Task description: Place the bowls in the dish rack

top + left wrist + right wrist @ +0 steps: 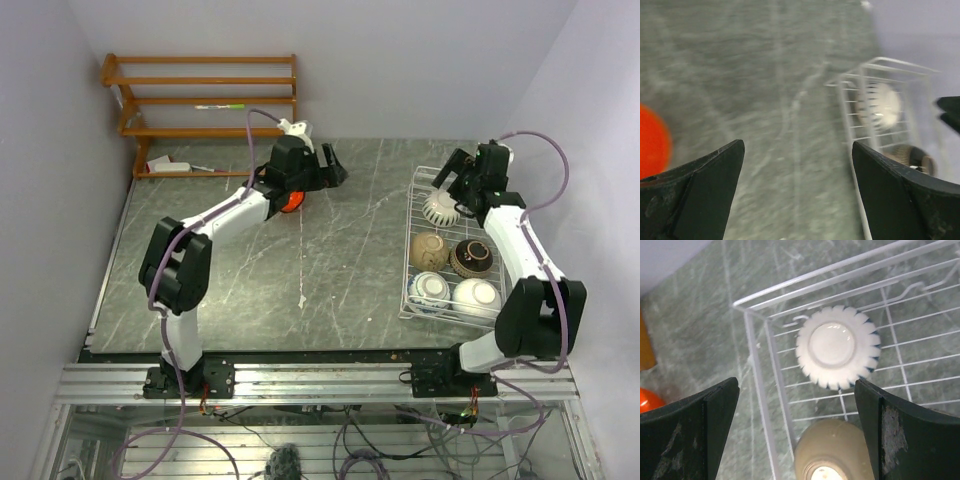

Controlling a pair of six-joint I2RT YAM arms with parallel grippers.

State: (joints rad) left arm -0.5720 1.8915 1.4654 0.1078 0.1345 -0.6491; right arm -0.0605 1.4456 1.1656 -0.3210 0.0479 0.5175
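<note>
the orange bowl [291,203] sits on the table [350,270] just beside our left gripper [795,150], fingers apart; our right gripper [796,390], also spread, hangs well away over the dish rack [409,240].

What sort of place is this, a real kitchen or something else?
Probably a robotics lab cell, not a kitchen: grey marble-patterned tabletop boxed in by plain white walls, aluminium mounting rail with loose cables beneath, and a white wire dish rack as prop.
</note>
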